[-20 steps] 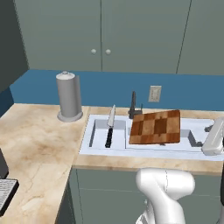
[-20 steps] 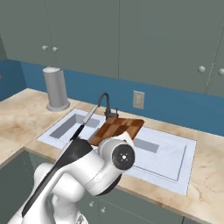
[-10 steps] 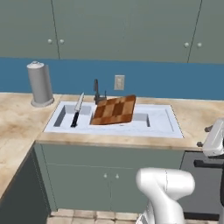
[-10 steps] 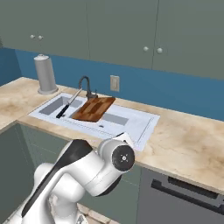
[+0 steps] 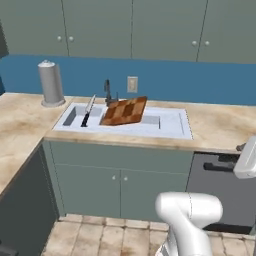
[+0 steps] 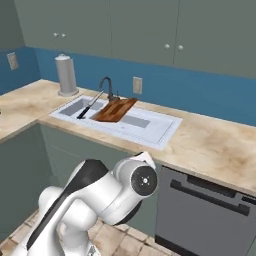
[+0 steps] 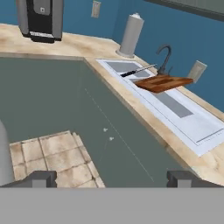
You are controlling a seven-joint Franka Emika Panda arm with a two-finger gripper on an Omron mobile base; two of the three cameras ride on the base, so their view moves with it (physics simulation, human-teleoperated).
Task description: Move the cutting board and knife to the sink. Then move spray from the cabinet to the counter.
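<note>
The checkered wooden cutting board (image 5: pixel 125 111) lies tilted in the pale sink (image 5: pixel 172 131), its far end up by the dark faucet (image 5: pixel 107 92). To its left in the basin lies the knife (image 5: pixel 87 111), black handle toward the front. From the right I see the board (image 6: pixel 115 110), the knife (image 6: pixel 90 106) and the sink (image 6: pixel 150 131). My gripper (image 7: pixel 113 179) is open and holds nothing, high over the floor and well back from the counter (image 5: pixel 220 127). Ahead of it are the board (image 7: pixel 162 82) and knife (image 7: pixel 138 70). The spray is hidden; the upper cabinet (image 5: pixel 100 25) doors are shut.
A grey paper-towel cylinder (image 5: pixel 51 84) stands left of the sink. A dark dishwasher front (image 5: pixel 220 190) sits under the counter on the right. A black coffee machine (image 7: pixel 41 19) stands on the side counter. Tiled floor (image 7: pixel 57 153) lies between me and the grey-green cabinet fronts (image 5: pixel 120 177).
The whole picture has shifted: the base has backed away and to the right, so the sink looks smaller and farther left. Board and knife stay in the sink. The gripper stays open.
</note>
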